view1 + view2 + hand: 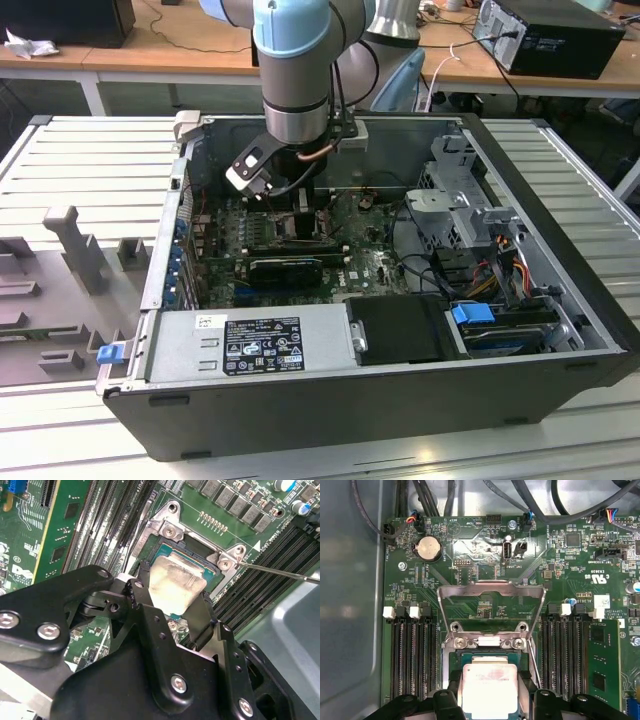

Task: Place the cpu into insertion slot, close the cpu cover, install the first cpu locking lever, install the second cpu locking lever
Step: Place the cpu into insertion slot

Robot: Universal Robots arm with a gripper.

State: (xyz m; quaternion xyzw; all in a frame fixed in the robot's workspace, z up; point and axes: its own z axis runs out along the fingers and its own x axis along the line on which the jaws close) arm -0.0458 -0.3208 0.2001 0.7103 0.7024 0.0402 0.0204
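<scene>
The cpu, a pale silver square chip, sits in the insertion slot, whose dark socket shows past its far edge. My gripper is shut on the cpu, one black finger on each of two opposite sides. In the first wrist view the cpu sits between the fingers, and the cpu cover stands swung open beyond the socket's hinge. A thin wire locking lever sticks out sideways, unlatched. In the exterior view the gripper is down inside the open computer case.
Long black memory slots flank the socket on both sides. A memory module lies just in front of the socket, with the power supply nearer still. Case walls, drive cages and cables ring the board.
</scene>
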